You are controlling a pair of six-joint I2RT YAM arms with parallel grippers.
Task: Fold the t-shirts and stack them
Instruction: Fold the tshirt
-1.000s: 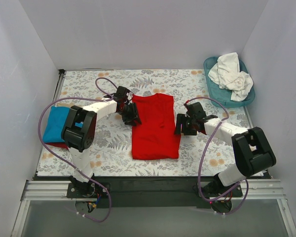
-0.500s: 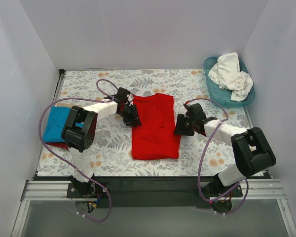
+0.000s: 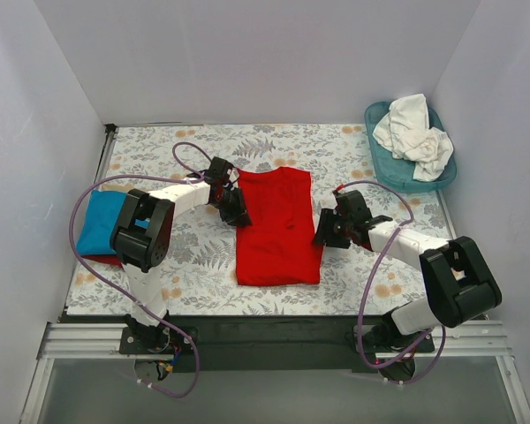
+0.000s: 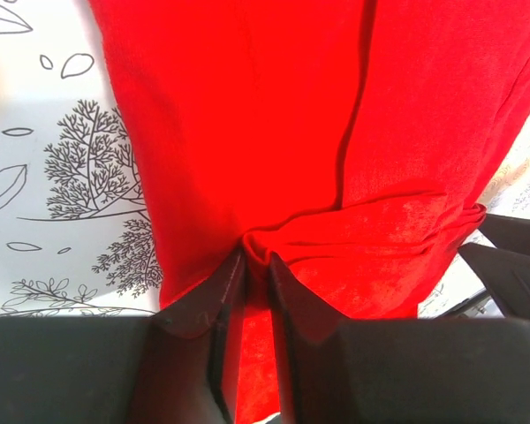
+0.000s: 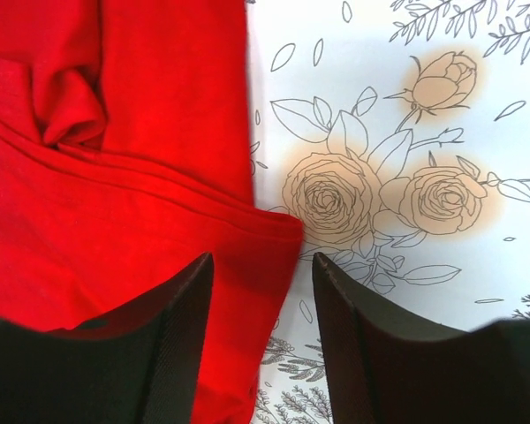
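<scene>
Cloth printed with grey leaves and pale roses, the floral table cloth (image 3: 159,150), covers the whole table. At its middle lies one red t-shirt (image 3: 278,230), folded into a long strip that runs from far to near, flat except for small creases by the claws.

A teal plastic basket (image 3: 406,181) stands in the far right corner, heaped with white t-shirts (image 3: 415,132). They are crumpled together, so I cannot count them. One turquoise t-shirt (image 3: 97,225) sits folded at the left edge of the table, well apart from the red one. A sliver of red cloth (image 3: 106,260) shows under its near edge; what it belongs to cannot be told.

There are two arms, each with one claw. The left claw (image 3: 237,215) is on the left edge of the red t-shirt, about halfway along. Its wrist view shows the fingers drawn almost together on a puckered fold of red fabric (image 4: 254,261), with cloth caught between them.

The right claw (image 3: 322,231) is at the shirt's right edge, about halfway along. Its fingers stand well apart and grip nothing (image 5: 263,265). One finger hangs over the red cloth and the other over the printed roses, with the shirt's edge running between them.
</scene>
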